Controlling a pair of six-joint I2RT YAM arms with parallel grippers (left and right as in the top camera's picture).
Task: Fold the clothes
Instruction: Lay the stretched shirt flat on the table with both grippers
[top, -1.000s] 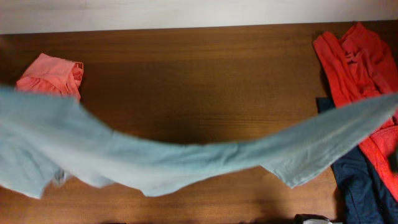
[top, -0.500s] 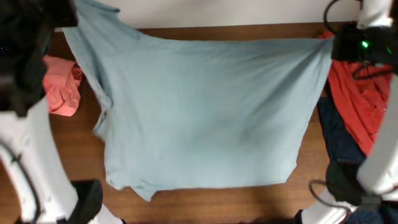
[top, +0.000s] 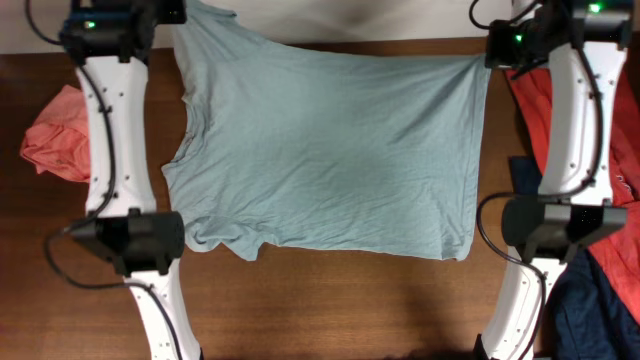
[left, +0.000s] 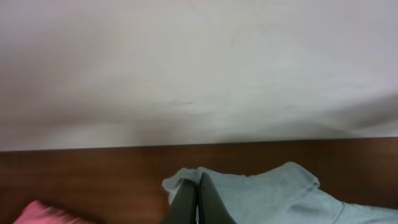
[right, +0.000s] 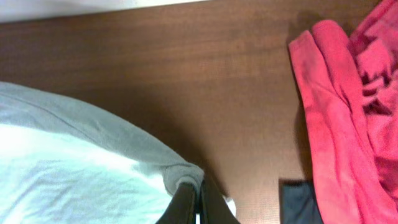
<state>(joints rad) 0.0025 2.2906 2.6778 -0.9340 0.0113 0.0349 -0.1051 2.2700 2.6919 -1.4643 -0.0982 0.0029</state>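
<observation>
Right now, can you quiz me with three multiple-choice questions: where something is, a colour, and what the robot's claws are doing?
1. What colour is the big T-shirt?
A. yellow
B. pale blue-green
C. black

2. Where is the salmon-pink garment?
A. beside the left arm
B. on top of the T-shirt
C. hanging off the far side

3. What are the left gripper and right gripper doing?
A. both open, empty
B. both shut on the T-shirt's far edge
C. one open, one shut

Answers: B, plain from overhead; A, it lies outside the left arm; B, each wrist view shows its gripper clamped on cloth.
</observation>
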